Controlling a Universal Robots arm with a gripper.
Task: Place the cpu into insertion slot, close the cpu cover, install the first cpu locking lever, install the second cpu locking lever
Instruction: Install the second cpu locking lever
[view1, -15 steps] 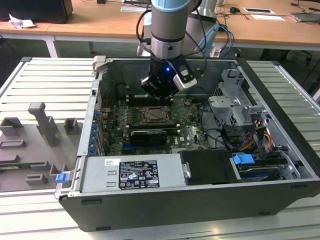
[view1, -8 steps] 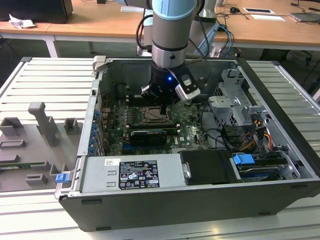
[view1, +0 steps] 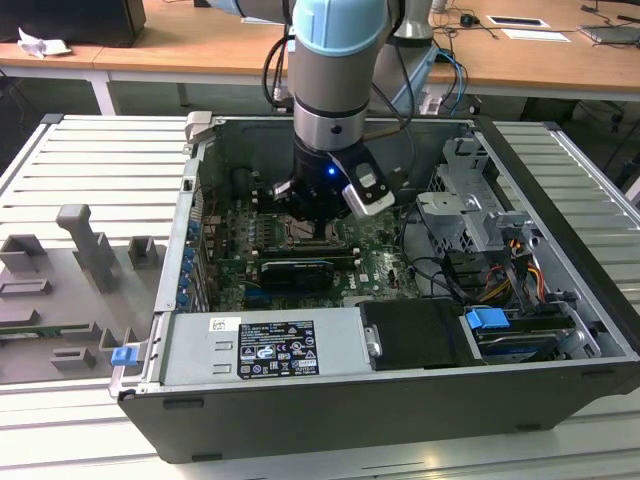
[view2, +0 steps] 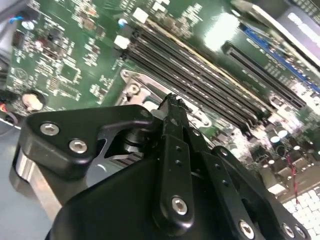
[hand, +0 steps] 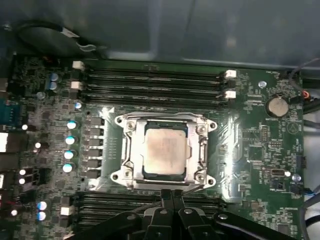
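In the first wrist view the pale square cpu (hand: 165, 152) lies in the insertion slot (hand: 121, 121) on the green board. The silver cpu cover (hand: 201, 146) lies flat around it, with the chip showing through its window. My gripper (hand: 171, 195) sits at one edge of the socket, its black fingers pressed together with no gap. The second wrist view shows the same fingertips of the gripper (view2: 172, 101) just over the socket's silver frame (view2: 134, 86). I cannot tell how the locking levers stand. In the exterior view the gripper (view1: 318, 228) reaches down into the open computer case.
Long black memory slots (hand: 150, 82) run along two sides of the socket. A black card (view1: 295, 270), a power supply box (view1: 265, 345), a drive cage (view1: 470, 200) and cables (view1: 500, 270) crowd the case. Grey fixtures (view1: 85, 250) stand on the table at the exterior view's left.
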